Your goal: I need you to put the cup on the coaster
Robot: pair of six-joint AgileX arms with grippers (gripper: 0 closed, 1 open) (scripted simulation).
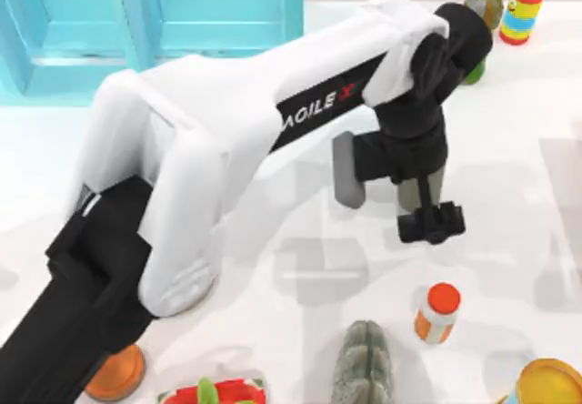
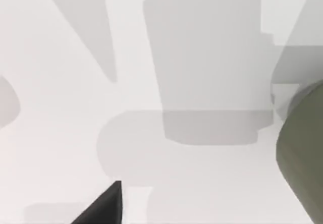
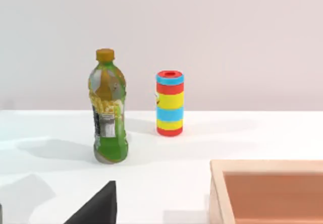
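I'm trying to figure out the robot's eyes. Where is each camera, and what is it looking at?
Top view: above the table, looking down on the left arm, the left gripper and the cup.
Left wrist view: on the left arm's wrist, looking at the table close up, the cup at the edge.
Right wrist view: on the right arm's wrist, facing the green bottle and striped can.
Shared: the top view also shows the bottle and can.

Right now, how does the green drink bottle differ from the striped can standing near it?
The bottle is taller than the can. The bottle is see-through green, narrowing to an orange cap, while the can is straight-sided with red, blue and yellow bands. In the right wrist view, the bottle stands nearer the camera and the can farther back. Both are upright on the white table, apart from each other.
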